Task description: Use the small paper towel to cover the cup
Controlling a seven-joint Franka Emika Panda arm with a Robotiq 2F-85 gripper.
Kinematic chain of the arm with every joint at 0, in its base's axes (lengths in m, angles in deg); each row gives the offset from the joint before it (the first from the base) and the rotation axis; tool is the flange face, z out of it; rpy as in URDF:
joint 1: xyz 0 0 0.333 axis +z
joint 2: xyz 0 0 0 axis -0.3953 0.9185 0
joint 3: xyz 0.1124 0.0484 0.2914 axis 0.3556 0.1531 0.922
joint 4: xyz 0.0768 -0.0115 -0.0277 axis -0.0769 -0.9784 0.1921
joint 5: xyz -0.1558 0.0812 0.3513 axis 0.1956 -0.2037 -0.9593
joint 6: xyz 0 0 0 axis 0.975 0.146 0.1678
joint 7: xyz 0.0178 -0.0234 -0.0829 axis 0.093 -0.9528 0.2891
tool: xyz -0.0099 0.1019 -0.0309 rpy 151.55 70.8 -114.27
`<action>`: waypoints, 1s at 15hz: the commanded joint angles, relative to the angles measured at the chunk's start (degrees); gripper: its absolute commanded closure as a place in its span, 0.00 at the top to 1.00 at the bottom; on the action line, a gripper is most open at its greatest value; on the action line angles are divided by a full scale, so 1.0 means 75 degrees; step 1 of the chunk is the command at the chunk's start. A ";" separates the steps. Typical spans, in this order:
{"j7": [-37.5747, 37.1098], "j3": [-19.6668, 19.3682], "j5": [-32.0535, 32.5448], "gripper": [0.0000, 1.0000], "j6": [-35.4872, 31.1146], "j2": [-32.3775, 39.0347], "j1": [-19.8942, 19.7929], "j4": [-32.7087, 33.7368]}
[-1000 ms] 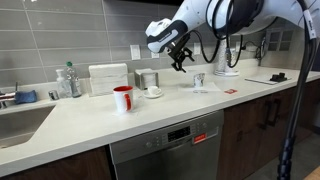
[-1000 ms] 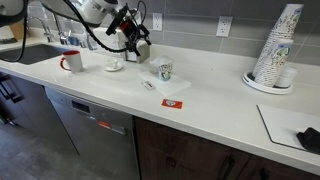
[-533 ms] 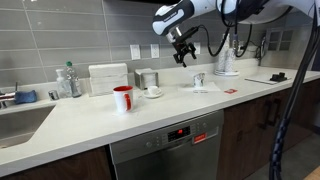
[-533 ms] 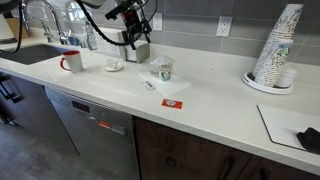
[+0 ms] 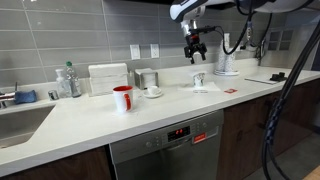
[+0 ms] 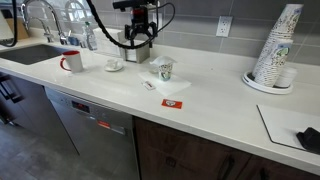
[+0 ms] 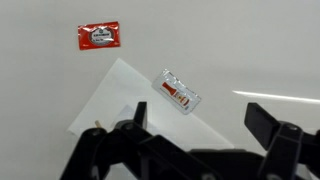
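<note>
The cup (image 5: pixel 199 79) is small and pale and stands on the counter; it also shows in an exterior view (image 6: pixel 165 69). The small paper towel (image 6: pixel 163 80) lies flat on the counter under and around the cup, and shows in an exterior view (image 5: pixel 207 88) and in the wrist view (image 7: pixel 125 100). My gripper (image 5: pixel 195 50) hangs in the air above and a little behind the cup, open and empty, and shows in an exterior view (image 6: pixel 140 40). In the wrist view my fingers (image 7: pixel 200 120) are spread wide over the towel's corner. The cup is hidden in the wrist view.
A red mug (image 5: pixel 122 98), a white cup on a saucer (image 5: pixel 153 92) and a metal canister (image 5: pixel 148 80) stand beside the cup. A red packet (image 7: pixel 100 36) and a clear packet (image 7: pixel 178 90) lie by the towel. A cup stack (image 6: pixel 280 50) and a larger sheet (image 6: pixel 285 125) are further along.
My gripper has moved only a little. It stays open and empty. The cup and towel have not moved.
</note>
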 commanded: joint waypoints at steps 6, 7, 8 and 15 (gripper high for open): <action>-0.0220 0.0086 -0.1401 1.00 -0.1874 -0.2519 -0.1070 -0.3206; -0.0208 0.0058 -0.1324 1.00 -0.2405 -0.2730 -0.1124 -0.3531; -0.0280 0.0022 -0.1334 1.00 -0.2841 -0.2959 -0.1185 -0.3863; -0.0033 -0.0606 -0.1363 1.00 -0.2955 -0.2736 -0.0700 -0.3413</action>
